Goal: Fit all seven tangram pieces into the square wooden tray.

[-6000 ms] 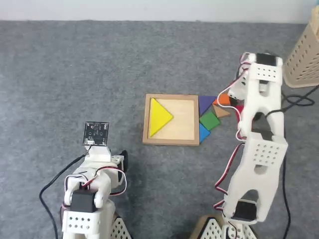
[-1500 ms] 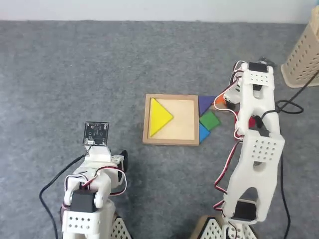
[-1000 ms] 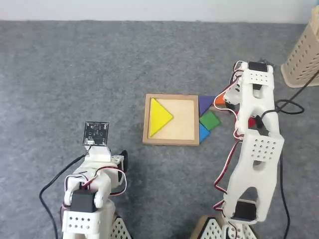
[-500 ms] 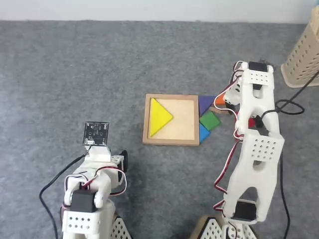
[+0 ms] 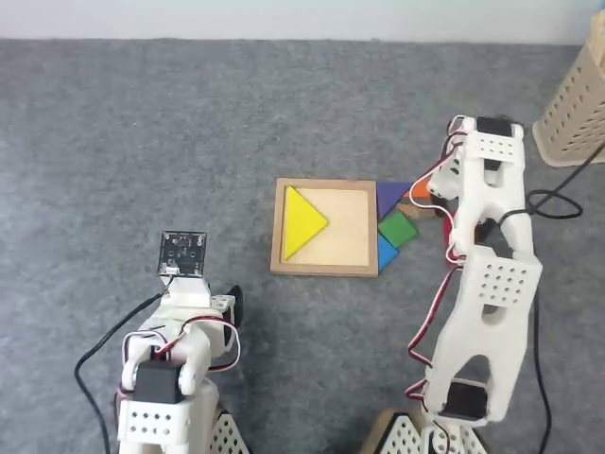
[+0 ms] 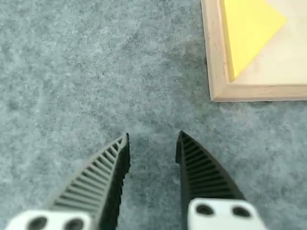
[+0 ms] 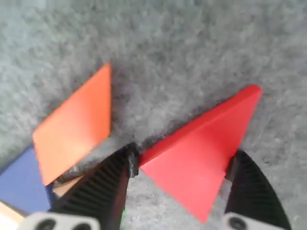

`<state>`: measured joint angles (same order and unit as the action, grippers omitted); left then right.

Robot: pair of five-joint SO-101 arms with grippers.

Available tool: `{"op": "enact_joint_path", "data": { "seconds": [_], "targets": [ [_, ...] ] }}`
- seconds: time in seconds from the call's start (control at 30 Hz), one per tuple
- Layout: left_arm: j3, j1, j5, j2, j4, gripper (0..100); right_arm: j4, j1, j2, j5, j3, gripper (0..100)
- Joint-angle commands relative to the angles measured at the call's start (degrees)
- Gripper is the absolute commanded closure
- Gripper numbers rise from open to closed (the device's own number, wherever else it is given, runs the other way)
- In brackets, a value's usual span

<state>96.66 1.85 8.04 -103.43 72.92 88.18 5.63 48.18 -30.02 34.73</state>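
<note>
Off to the side of the tray (image 5: 324,183), the right gripper (image 7: 184,163) pinches the red triangle (image 7: 201,148) by one corner and one edge, so it might twist, slip out and bump the orange piece (image 7: 76,120).

Both arms were white shells with black servo motors. The right arm (image 5: 490,293) bore perforated plates and loose red, white and black cables (image 5: 425,322); the left arm (image 5: 168,364) carried a square black board (image 5: 182,253). The left gripper (image 6: 153,139) had black ribbed jaws on screwed white mounts.
</note>
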Motion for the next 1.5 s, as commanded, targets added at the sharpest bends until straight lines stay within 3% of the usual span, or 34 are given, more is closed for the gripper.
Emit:
{"op": "enact_joint_path", "data": {
  "seconds": [0.0, 0.47, 0.77, 1.47],
  "targets": [
    [-0.13, 0.26, 0.35, -1.14, -0.35, 85, 4.70, 2.42, -0.75, 3.43, 6.15, 73.9],
    [-0.13, 0.26, 0.35, -1.14, -0.35, 85, 13.76, 2.07, -8.04, 4.84, 11.96, 77.1],
    [-0.13, 0.26, 0.35, -1.14, -0.35, 85, 7.43, 2.07, -1.98, 5.45, 11.52, 67.5],
    [-0.13, 0.26, 0.35, -1.14, -0.35, 85, 6.20, 0.04, 0.31, 5.27, 11.52, 67.0]
  ]
}}
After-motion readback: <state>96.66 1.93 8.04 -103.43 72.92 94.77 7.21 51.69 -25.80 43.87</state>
